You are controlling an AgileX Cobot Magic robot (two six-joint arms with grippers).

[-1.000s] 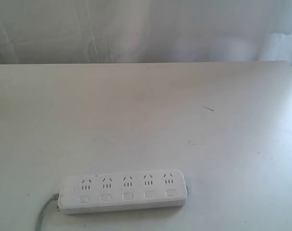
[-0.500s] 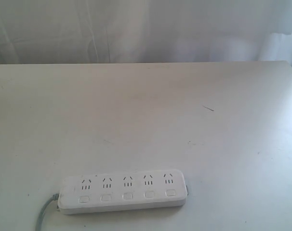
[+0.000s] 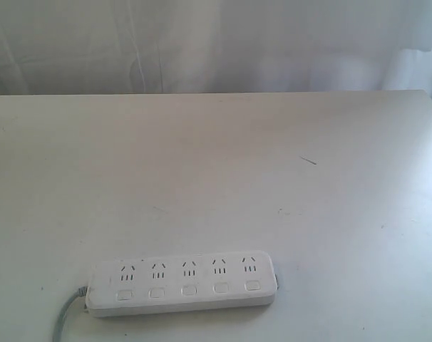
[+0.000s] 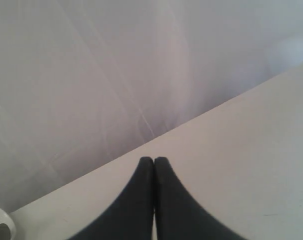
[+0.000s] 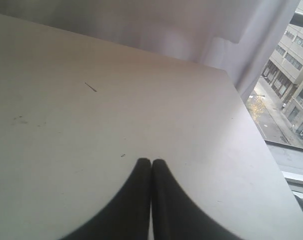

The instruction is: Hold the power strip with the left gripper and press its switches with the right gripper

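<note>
ext cam: sits high at the near side of the table (image 3: 216, 142), tilted down, facing the far edge and the white curtain (image 3: 216, 43) behind it. the power strip (image 3: 182, 283) lies low in frame, so it's nearest this cam. left wrist cam: looks fwd along the left gripper (image 4: 154, 161), high over the table, toward an edge w/ curtain right behind. right wrist cam: looks fwd along the right gripper (image 5: 151, 162), across the table to a far corner, w/ curtain and a window (image 5: 284, 95) beyond. shared: a small dark mark (image 3: 308, 160) shows in both ext and right wrist views. table, edge and curtain show in all three.
</note>
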